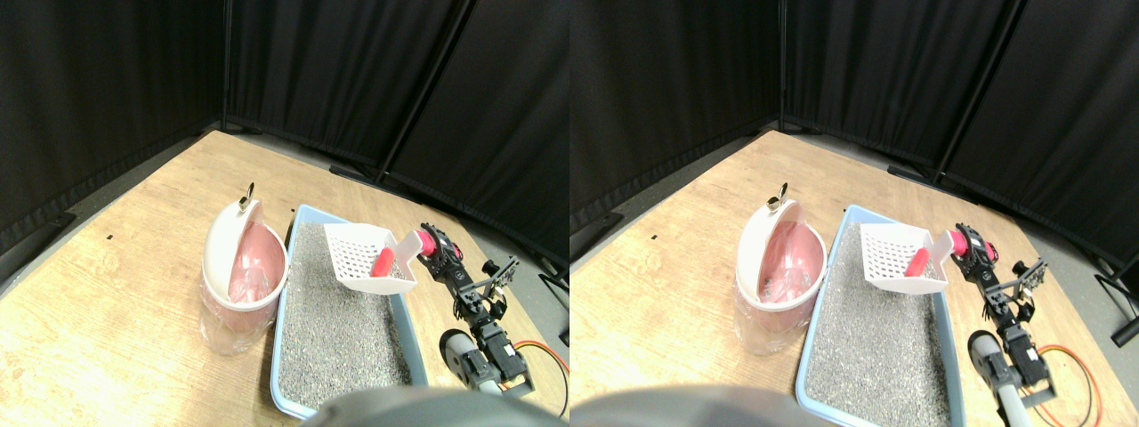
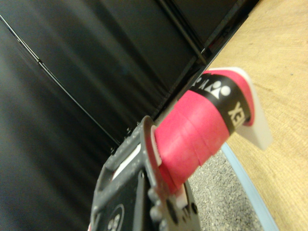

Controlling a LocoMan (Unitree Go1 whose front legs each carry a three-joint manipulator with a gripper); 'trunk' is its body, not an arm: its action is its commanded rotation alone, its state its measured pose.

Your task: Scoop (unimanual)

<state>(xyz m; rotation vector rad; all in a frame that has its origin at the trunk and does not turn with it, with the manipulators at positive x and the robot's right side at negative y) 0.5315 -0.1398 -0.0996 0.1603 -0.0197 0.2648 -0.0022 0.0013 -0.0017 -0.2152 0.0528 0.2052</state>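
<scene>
A white slotted scoop (image 1: 360, 256) hangs tilted above the far end of the light-blue litter tray (image 1: 283, 356), which is filled with grey litter (image 1: 334, 329). A small red piece (image 1: 383, 262) lies in the scoop near its handle. My right gripper (image 1: 433, 247) is shut on the scoop's pink-wrapped handle (image 2: 197, 130), reaching in from the tray's right side. In the wrist view the handle runs out from the dark jaw over the litter (image 2: 216, 192) and the tray's rim (image 2: 250, 187). Left of the tray stands a white bin (image 1: 240, 267) with a pink liner, its mouth open.
Everything rests on a wooden board (image 1: 116, 294) ringed by black curtains (image 1: 338, 71). An orange cable (image 1: 545, 354) loops on the board at the lower right beside the arm. A small metal clip (image 1: 249, 196) sticks up at the bin's top.
</scene>
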